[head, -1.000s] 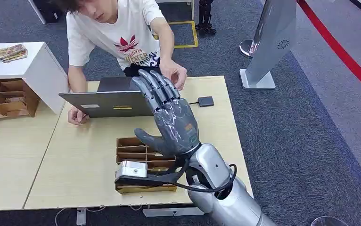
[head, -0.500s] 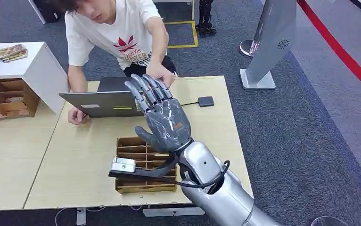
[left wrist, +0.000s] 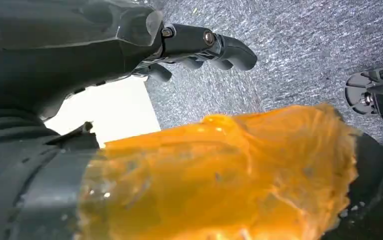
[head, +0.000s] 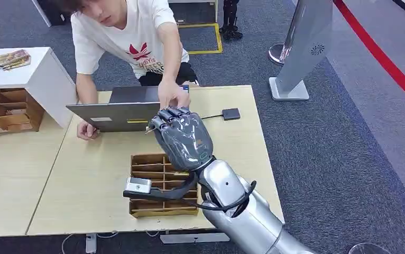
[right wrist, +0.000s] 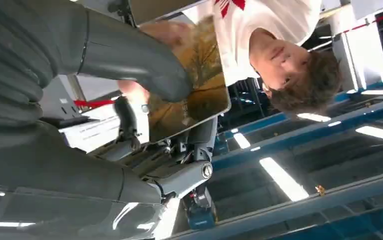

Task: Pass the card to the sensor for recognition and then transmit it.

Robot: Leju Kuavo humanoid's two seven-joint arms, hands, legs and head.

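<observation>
- Right wrist view: the card [right wrist: 189,95] is seen pinched between the thick thumb and the darker fingers [right wrist: 127,120] of the right hand [right wrist: 129,100], with a person's hand [right wrist: 165,31] at its far edge.
- In the head view, the right hand [head: 182,136] is raised above the desk [head: 100,174], fingers curled in, and a person's hand [head: 171,98] is touching its fingertips; the card itself is hidden there behind the fingers.
- The left hand [left wrist: 199,45] is seen hanging over grey carpet, fingers open, holding nothing.
- The card is judged thin, light and stiff, with a glossy printed face that is likely to be slippery; a slight flex is to be expected under pressure.
- Hold is best taken at one short edge, flat faces between thumb and fingers, so that most of the face is left free for the sensor [head: 231,114].
- A firm but moderate pinch is advised, since the card could slide out while it is being handed over.
</observation>
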